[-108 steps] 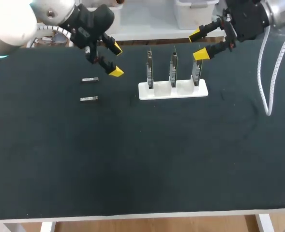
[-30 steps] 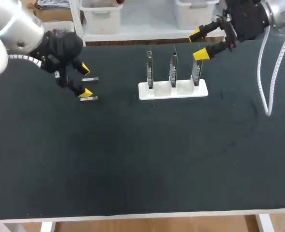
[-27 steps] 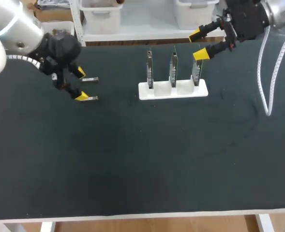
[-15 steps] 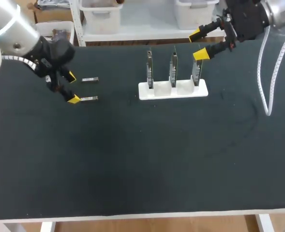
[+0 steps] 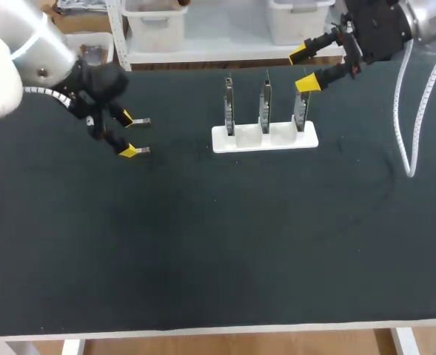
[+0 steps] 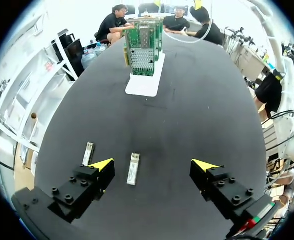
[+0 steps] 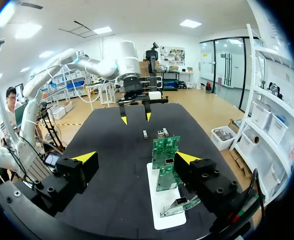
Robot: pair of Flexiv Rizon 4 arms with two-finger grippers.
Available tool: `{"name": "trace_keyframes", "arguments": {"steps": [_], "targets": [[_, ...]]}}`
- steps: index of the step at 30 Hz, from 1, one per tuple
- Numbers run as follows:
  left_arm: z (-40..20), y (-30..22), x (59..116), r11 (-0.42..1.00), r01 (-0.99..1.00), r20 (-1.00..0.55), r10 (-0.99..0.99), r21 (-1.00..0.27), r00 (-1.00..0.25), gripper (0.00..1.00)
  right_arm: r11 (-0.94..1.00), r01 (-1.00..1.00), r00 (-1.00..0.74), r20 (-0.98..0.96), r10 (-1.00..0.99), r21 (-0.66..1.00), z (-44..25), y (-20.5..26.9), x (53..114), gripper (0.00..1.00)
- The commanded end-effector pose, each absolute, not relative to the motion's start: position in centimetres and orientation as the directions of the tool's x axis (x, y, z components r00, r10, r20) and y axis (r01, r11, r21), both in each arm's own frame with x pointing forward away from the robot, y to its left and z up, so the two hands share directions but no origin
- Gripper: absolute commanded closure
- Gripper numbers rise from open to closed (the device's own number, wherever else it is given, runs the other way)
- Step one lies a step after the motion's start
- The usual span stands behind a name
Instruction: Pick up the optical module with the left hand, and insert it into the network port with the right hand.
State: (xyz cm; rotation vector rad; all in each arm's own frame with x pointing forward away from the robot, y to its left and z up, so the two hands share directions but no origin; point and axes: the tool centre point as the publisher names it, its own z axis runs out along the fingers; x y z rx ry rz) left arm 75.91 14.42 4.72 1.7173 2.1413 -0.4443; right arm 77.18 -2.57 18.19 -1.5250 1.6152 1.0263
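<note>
Black desk (image 5: 218,244) is bearing a small silver optical module (image 6: 132,169) between the left claw's (image 6: 153,165) spread fingers, toward its far-left corner. Right claw (image 5: 303,68) is hovering, fingers apart.

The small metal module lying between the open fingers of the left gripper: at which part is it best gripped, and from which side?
Probably across its two long sides, near the middle, coming down from above. The module lies flat, long and narrow, pointing along the open fingers of the left gripper, which flank its narrow width. A second module lies close beside one finger.
</note>
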Motion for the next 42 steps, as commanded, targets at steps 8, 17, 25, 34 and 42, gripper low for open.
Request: {"name": "trace_keyframes", "arguments": {"steps": [8,17,25,34,42], "targets": [[4.5,14.8,76.6,0.199,0.979,-0.468,0.862,-0.039,-0.194,0.00,0.006,-0.996,-0.081,-0.884,-0.460,0.089,18.2,-2.6,77.0,0.00],[5.6,14.8,77.8,0.153,0.988,-0.398,0.906,-0.008,-0.144,0.00,0.006,-0.996,-0.081,-0.884,-0.460,0.089,18.2,-2.6,77.0,0.00],[5.1,15.6,79.4,0.096,0.993,-0.252,0.962,-0.063,-0.109,0.00,0.006,-0.996,-0.081,-0.884,-0.460,0.089,18.2,-2.6,77.0,0.00],[2.8,16.3,79.5,0.107,0.989,-0.209,0.970,-0.103,-0.127,0.00,0.006,-0.996,-0.081,-0.884,-0.460,0.089,18.2,-2.6,77.0,0.00],[2.0,16.3,78.7,0.132,0.986,-0.236,0.960,-0.106,-0.153,0.00,0.006,-0.996,-0.081,-0.884,-0.460,0.089,18.2,-2.6,77.0,0.00]]}}
